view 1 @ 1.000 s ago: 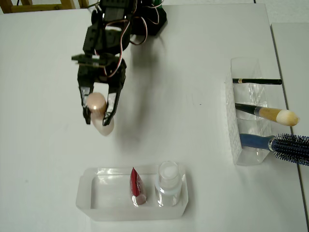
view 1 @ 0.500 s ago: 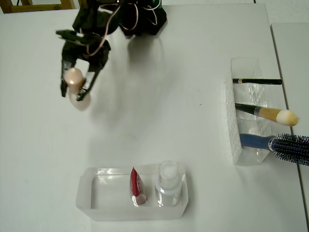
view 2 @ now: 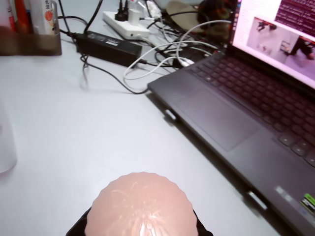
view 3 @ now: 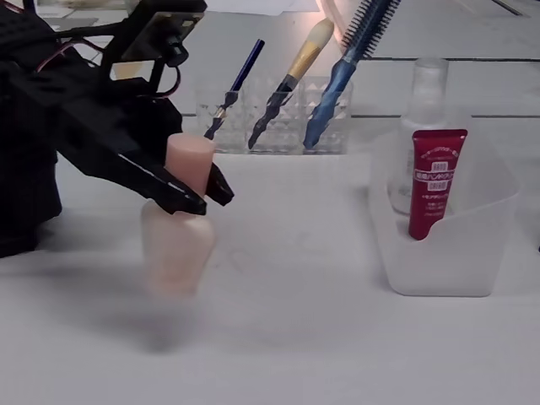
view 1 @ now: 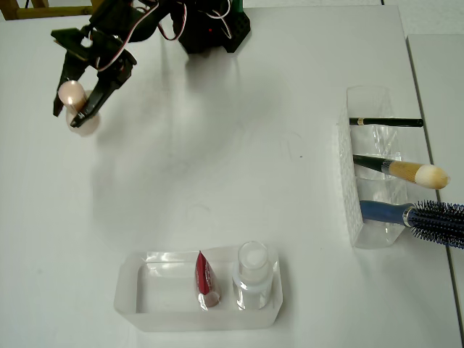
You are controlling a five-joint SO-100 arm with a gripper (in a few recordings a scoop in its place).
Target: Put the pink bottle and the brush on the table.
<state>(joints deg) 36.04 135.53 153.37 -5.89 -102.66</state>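
Pale peach-pink bottle (view 1: 75,103) with a rounded cap, one only, gripped at the neck by the black pincer (view 1: 75,109) and hanging above the white bench (view 1: 217,181), near its far left corner in the overhead view.

One slim black-handled makeup brush with a cream tip (view 1: 402,170) lies in a clear ribbed holder (view 1: 362,181) at the right, between one thin black pencil (view 1: 386,122) and one blue-handled spiky hairbrush (view 1: 417,216). A frosted tray (view 1: 152,293) holds one red pointed tube (view 1: 204,279) and one clear white-capped bottle (view 1: 254,275).
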